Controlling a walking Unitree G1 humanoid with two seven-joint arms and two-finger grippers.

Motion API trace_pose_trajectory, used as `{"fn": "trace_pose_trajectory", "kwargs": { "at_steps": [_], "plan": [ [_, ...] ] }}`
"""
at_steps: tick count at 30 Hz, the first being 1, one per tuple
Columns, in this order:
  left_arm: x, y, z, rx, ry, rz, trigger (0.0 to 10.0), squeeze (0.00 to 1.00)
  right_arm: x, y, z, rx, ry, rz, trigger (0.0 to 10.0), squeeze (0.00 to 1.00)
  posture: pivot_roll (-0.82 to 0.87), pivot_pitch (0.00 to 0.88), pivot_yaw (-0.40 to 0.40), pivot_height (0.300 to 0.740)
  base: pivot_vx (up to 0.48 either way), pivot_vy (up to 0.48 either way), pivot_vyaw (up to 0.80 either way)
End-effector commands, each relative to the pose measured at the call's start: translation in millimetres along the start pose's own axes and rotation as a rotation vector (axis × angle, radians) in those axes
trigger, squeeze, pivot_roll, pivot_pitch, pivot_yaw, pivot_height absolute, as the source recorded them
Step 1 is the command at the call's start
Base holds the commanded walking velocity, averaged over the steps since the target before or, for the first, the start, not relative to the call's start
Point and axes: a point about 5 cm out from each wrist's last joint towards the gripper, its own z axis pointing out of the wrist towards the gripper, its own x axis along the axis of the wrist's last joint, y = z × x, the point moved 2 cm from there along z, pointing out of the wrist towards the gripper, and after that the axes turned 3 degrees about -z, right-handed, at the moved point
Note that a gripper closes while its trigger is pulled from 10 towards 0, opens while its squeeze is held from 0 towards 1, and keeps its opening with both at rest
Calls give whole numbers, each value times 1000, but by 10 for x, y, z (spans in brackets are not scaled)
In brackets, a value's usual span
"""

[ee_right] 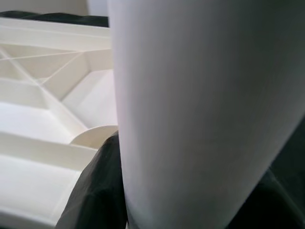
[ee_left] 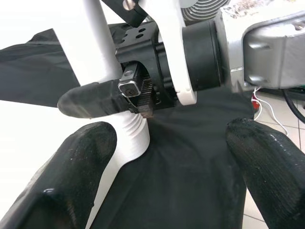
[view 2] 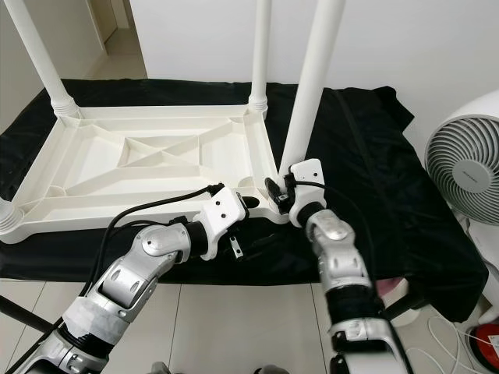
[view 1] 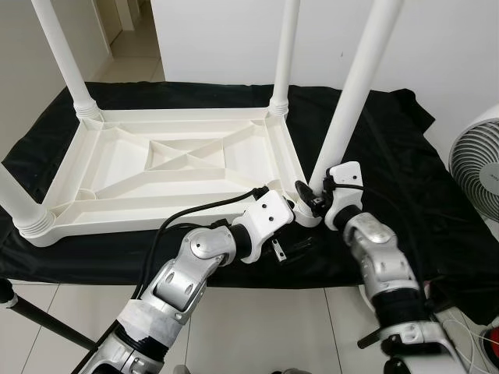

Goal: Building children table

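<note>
White plastic children's table, upturned on a black cloth, is being fitted with its near-right leg.
The round white plastic leg is clasped at its base by the right gripper; the left gripper is held spread beside that corner.

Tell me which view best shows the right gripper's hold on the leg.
Left wrist view: the right gripper has a black finger against the table leg above its ribbed base. Right wrist view has the leg in the middle, close up. Eye views show the wrist at the corner.
</note>
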Motion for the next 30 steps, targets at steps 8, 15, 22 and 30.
{"fn": "trace_pose_trajectory", "kwargs": {
  "at_steps": [8,15,22,30],
  "plan": [
    [-33,28,16,-20,-13,-17,10000,0,26,-99,-230,-399,42,96,10000,0,-150,59,31,740,0,0,0],
    [-56,50,2,-32,-22,-13,10000,0,38,-100,-238,-382,37,154,10000,0,-148,58,34,740,0,0,0],
    [-68,40,-25,-30,-29,-11,10000,0,80,-141,-221,-331,48,174,10000,1000,-139,59,29,740,0,0,0],
    [-75,51,-32,-14,-29,-16,10000,0,57,-215,-147,4,34,89,10000,0,-125,51,10,740,0,0,0]
  ]
}}
